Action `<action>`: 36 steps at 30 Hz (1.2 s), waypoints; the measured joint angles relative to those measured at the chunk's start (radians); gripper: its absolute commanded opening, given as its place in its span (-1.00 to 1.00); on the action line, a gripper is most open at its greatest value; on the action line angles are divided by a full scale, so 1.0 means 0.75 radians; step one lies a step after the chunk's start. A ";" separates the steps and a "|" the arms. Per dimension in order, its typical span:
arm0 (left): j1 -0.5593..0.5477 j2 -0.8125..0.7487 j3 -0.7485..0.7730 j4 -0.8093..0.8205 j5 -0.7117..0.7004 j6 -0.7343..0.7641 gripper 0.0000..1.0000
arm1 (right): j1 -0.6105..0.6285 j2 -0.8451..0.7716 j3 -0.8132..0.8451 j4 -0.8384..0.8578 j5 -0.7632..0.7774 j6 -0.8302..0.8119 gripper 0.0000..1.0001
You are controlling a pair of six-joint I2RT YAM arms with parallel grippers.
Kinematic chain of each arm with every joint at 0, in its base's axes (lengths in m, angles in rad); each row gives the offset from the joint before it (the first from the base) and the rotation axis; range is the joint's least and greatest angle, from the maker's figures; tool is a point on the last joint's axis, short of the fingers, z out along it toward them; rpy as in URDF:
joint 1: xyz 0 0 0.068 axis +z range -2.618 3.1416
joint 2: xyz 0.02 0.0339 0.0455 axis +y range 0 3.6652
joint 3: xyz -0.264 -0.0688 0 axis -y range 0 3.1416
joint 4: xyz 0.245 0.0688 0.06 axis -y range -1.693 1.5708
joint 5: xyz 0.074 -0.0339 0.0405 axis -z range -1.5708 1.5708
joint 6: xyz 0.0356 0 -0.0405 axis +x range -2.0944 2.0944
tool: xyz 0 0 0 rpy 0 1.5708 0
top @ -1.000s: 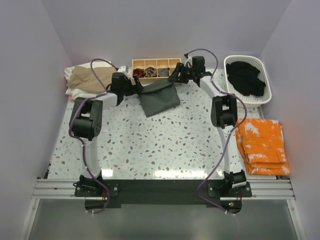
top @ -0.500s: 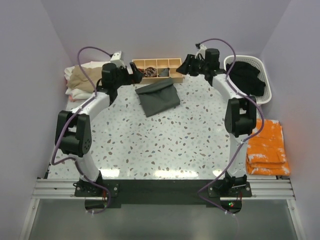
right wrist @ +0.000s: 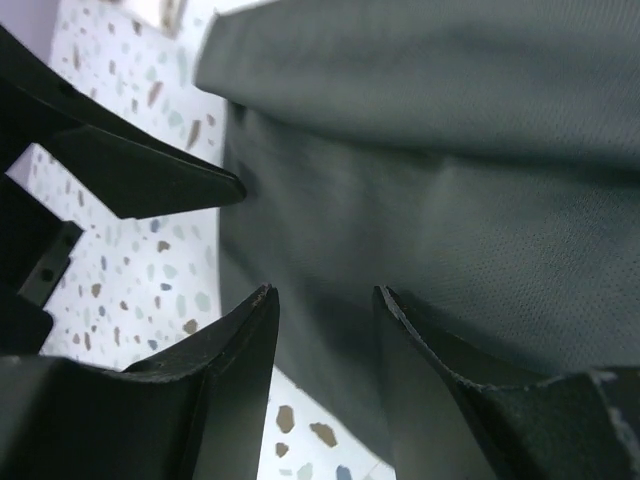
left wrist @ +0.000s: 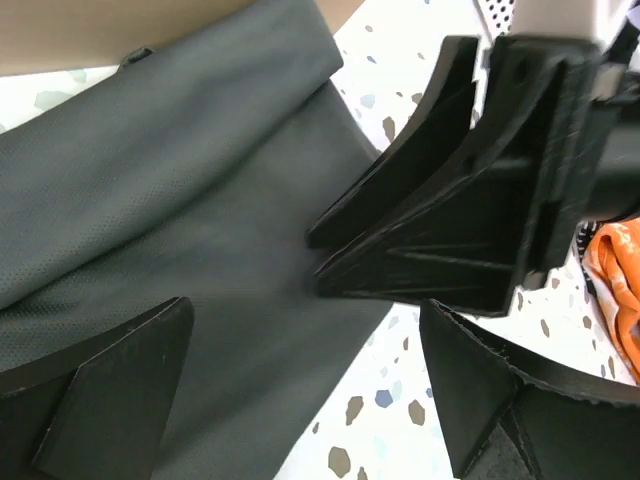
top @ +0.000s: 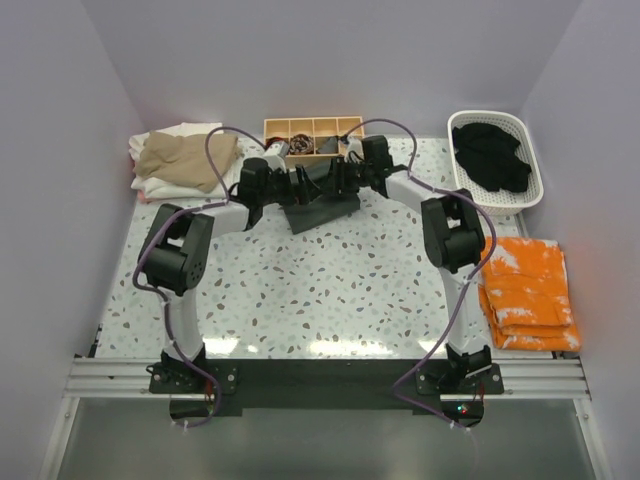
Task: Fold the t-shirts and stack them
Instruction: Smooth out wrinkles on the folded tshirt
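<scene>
A dark charcoal-grey t-shirt point(top: 326, 212) lies folded on the speckled table, towards the back and middle. Both grippers meet over its far half. My left gripper point(top: 298, 186) hangs wide open above the cloth point(left wrist: 200, 200) near its middle, with nothing between the fingers point(left wrist: 110, 380). My right gripper point(top: 331, 181) faces it, its jaws partly open just above the shirt point(right wrist: 450, 180) and its fingertips point(right wrist: 262, 300) holding nothing. In the back left corner, tan and white t-shirts point(top: 178, 160) sit in a pile. A black t-shirt point(top: 492, 155) fills the basket.
A wooden compartment box point(top: 312, 133) stands right behind the grippers. The white basket point(top: 530, 198) is at the back right. Folded orange cloths point(top: 524, 290) lie along the right edge. Purple cables loop over both arms.
Both arms have swung in from the back corners and hover over the grey shirt. The right jaws have narrowed. The left jaws stay wide.
</scene>
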 measured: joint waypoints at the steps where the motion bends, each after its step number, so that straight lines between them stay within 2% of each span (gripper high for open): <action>1: 0.001 0.015 0.000 0.013 0.001 -0.001 1.00 | 0.007 0.024 0.001 -0.001 0.001 -0.001 -0.06; 7: 0.000 0.106 0.030 0.047 -0.002 -0.008 1.00 | -0.002 0.136 0.053 -0.038 0.018 -0.017 -0.03; 12: -0.006 0.157 0.034 0.012 -0.033 -0.009 1.00 | 0.002 0.120 0.040 -0.049 0.063 -0.040 -0.02; 20: -0.046 0.130 -0.016 0.030 -0.052 -0.015 1.00 | 0.037 -0.058 -0.238 -0.012 0.128 -0.052 -0.03; 27: -0.118 -0.093 -0.280 -0.028 -0.037 -0.019 1.00 | 0.143 -0.341 -0.645 0.048 0.218 -0.046 -0.03; 32: -0.192 -0.326 -0.468 -0.191 -0.044 -0.018 1.00 | 0.266 -0.600 -0.944 0.027 0.296 -0.007 0.02; 36: -0.222 -0.498 -0.526 -0.337 -0.079 -0.018 1.00 | 0.315 -0.803 -1.077 -0.046 0.339 0.028 0.07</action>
